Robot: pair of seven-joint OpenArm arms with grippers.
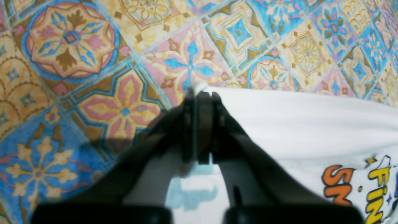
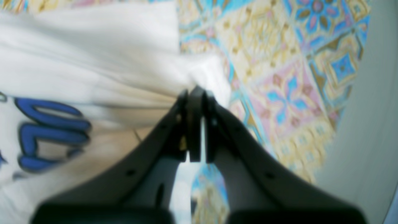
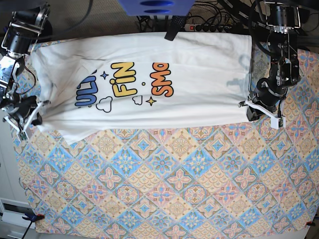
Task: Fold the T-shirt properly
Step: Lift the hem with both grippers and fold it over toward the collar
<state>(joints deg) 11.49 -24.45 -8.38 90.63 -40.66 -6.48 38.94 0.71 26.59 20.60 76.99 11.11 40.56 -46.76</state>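
Note:
The white T-shirt (image 3: 164, 107) lies spread across the far half of the table, with its blue, yellow and orange print facing up. My left gripper (image 3: 247, 108) is shut on the shirt's near right corner. In the left wrist view the closed gripper (image 1: 200, 91) pinches a small tip of white cloth, and the T-shirt (image 1: 295, 124) stretches away to the right. My right gripper (image 3: 34, 119) is shut on the near left corner. In the right wrist view, bunched cloth of the T-shirt (image 2: 93, 59) pulls into the closed gripper (image 2: 194, 90).
The table carries a patterned tile-print cloth (image 3: 164, 184) that reaches the front edge. A grey strip (image 2: 367, 124) runs beside the cloth's left edge. Cables and a power strip (image 3: 209, 27) lie behind the shirt, next to a blue object (image 3: 154, 6).

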